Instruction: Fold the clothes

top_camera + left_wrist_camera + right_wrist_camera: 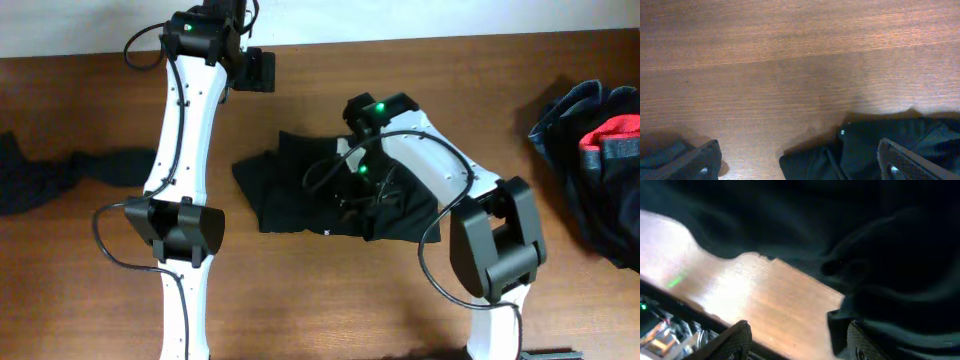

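Note:
A black garment [295, 190] lies crumpled at the table's middle. In the left wrist view its edge [875, 150] shows at the bottom right. In the right wrist view it fills the top and right [865, 245]. My left gripper [262, 70] hangs open and empty above the table's far edge, apart from the garment; its fingers [800, 162] are spread wide. My right gripper [363, 198] is low over the garment's right half. Its fingers [795, 337] are open, with bare wood between them and the right finger against a fold's edge.
A second dark garment [45, 175] lies at the left edge, and its tip shows in the left wrist view [660, 157]. A pile of dark blue and red clothes [600, 160] sits at the right edge. The wooden table [450, 80] is bare at the back.

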{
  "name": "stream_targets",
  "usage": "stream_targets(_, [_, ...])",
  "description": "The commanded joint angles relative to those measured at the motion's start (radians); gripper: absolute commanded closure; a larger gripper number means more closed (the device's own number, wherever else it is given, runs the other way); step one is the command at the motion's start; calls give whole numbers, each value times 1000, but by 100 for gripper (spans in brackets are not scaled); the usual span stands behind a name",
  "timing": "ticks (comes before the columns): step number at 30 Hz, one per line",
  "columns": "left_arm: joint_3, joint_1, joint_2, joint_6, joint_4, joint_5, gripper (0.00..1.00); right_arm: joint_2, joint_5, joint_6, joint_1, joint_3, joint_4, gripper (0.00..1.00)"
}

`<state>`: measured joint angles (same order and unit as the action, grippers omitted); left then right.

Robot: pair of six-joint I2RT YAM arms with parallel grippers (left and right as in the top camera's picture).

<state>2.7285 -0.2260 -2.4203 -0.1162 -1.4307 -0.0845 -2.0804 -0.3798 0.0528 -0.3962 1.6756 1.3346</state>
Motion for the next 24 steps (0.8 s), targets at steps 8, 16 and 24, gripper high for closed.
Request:
stream_targets(8, [12,23,-3,-18,-66,26,1,29,-4,7,154,43,-29,33])
stream_targets(16, [7,141,-3,-40,-237,312,1,29,-4,6,208,175,-25,23])
stream_targets(24, [-116,172,-3,8,-257,438,1,28,71,7,228,193,-106,10])
